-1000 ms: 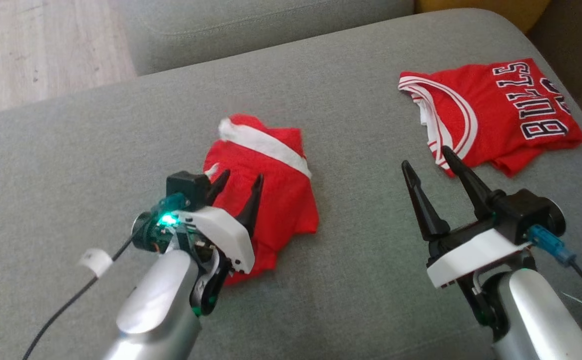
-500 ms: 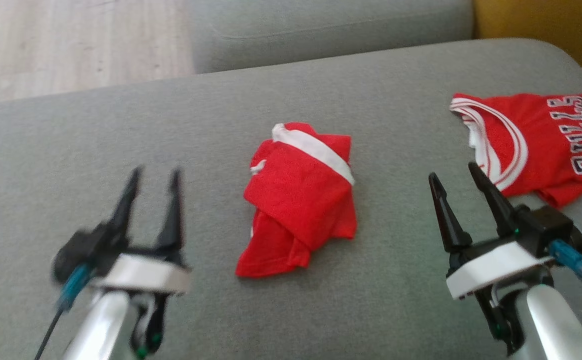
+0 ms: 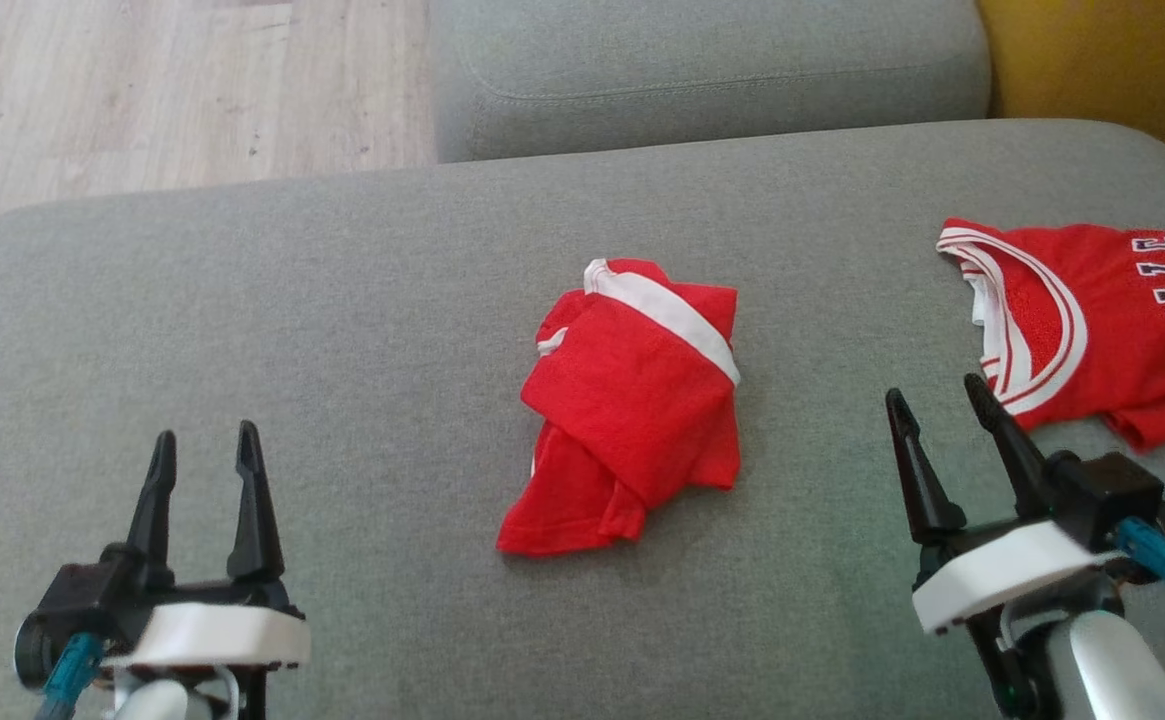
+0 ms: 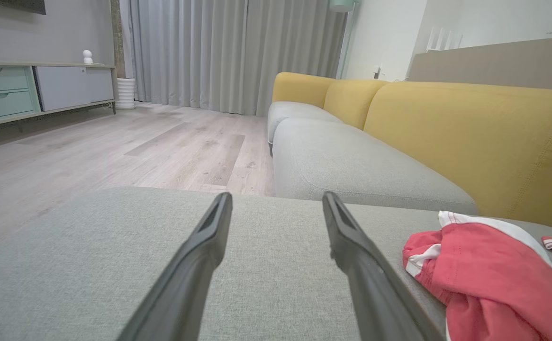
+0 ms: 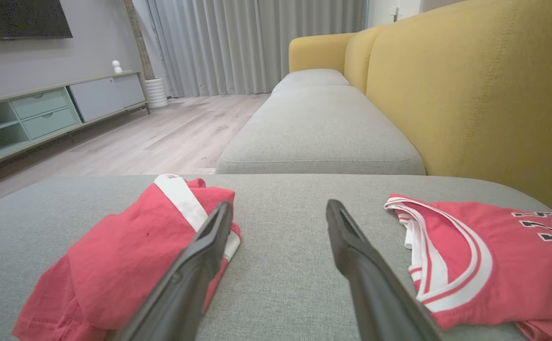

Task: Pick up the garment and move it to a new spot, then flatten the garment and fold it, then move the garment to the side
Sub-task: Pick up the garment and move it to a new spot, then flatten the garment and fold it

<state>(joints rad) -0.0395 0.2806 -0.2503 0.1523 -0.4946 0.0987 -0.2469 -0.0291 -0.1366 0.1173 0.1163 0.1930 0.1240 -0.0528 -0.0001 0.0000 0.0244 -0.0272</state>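
Grey fabric sofa seat [image 3: 342, 330]: red lettered jersey [image 3: 1092, 330] at its right, crumpled red cloth garment with a white band [image 3: 632, 420] at its middle.
My left tool [image 3: 204, 438] and right tool [image 3: 934, 388] both stand spread wide, empty, touching nothing. A second ago the left tool hung over the garment; now it sits well clear.
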